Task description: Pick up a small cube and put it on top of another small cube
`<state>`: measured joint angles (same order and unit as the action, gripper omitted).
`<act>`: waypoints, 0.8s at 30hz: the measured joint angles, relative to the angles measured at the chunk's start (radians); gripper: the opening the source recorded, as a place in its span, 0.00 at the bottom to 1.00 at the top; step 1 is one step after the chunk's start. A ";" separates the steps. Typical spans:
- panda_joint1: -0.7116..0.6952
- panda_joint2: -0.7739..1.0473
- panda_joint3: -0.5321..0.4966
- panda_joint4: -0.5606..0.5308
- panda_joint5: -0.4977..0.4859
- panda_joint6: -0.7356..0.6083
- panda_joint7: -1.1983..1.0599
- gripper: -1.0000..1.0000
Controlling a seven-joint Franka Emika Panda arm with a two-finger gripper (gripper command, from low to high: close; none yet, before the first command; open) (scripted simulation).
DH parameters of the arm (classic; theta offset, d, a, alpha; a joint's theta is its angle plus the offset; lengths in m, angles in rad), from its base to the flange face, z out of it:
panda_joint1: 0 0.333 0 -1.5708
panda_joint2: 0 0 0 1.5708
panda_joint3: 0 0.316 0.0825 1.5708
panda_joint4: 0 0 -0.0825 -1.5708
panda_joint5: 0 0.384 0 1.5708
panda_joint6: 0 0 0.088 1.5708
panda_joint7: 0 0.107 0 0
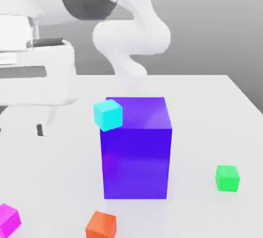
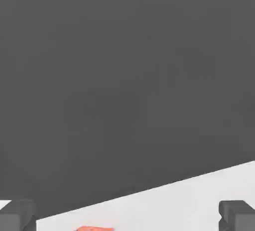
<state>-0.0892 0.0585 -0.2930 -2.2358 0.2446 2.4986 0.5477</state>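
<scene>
and in the exterior view, the gripper (image 1: 20, 129) is held up at the exterior view's left, its 2 fingers spread wide with nothing gripped between them. it is kept clear above the table (image 1: 200, 108), presumably so that a cube can be approached from overhead without anything being knocked.

down towards the exterior view's lower left, the magenta cube (image 1: 8, 220) is seen, partly cut off by the border, tilted by nothing, ungrasped; by the task it would be the 1 to be lifted. the orange-red cube (image 1: 101, 225) is set to its right, well apart, and the green cube (image 1: 227, 178) is placed farther out at the exterior view's right.

in the middle, the big blue-purple block (image 1: 136, 162) is stood upright, with the cyan cube (image 1: 108, 115) seen across its upper left edge; whether it is supported there cannot be told. which cube is meant as the base cannot be settled either.

over to the hand view: the fingers (image 2: 236, 216) are parted, and a bit of the orange-red cube is caught between their lines, against pale table. no magenta is lined up there, so a sideways shift and then a descent are judged to be needed; the wide spread should let a small cube be straddled, though a skewed approach could see it nudged away.
</scene>
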 joint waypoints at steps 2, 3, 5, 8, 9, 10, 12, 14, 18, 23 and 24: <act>-0.020 0.071 -0.005 0.005 0.015 0.018 -0.017 0.50; -0.030 0.107 -0.009 0.008 0.021 0.027 -0.025 0.50; -0.050 0.177 -0.018 0.012 0.030 0.045 -0.038 0.50; -0.083 0.279 -0.033 0.019 0.034 0.075 -0.052 0.50; -0.093 0.313 -0.039 0.021 0.034 0.085 -0.055 0.50; -0.104 0.347 -0.042 0.024 0.035 0.098 -0.059 0.50; -0.130 0.418 -0.021 0.038 0.059 0.141 -0.079 0.50; -0.160 0.491 0.014 0.056 0.093 0.193 -0.104 0.50; -0.171 0.515 0.026 0.062 0.103 0.210 -0.112 0.00; -0.159 0.489 0.011 0.055 0.092 0.191 -0.105 0.00; -0.147 0.458 -0.004 0.047 0.076 0.168 -0.092 0.00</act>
<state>-0.2366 0.5170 -0.2969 -2.1886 0.3204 2.6664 0.4553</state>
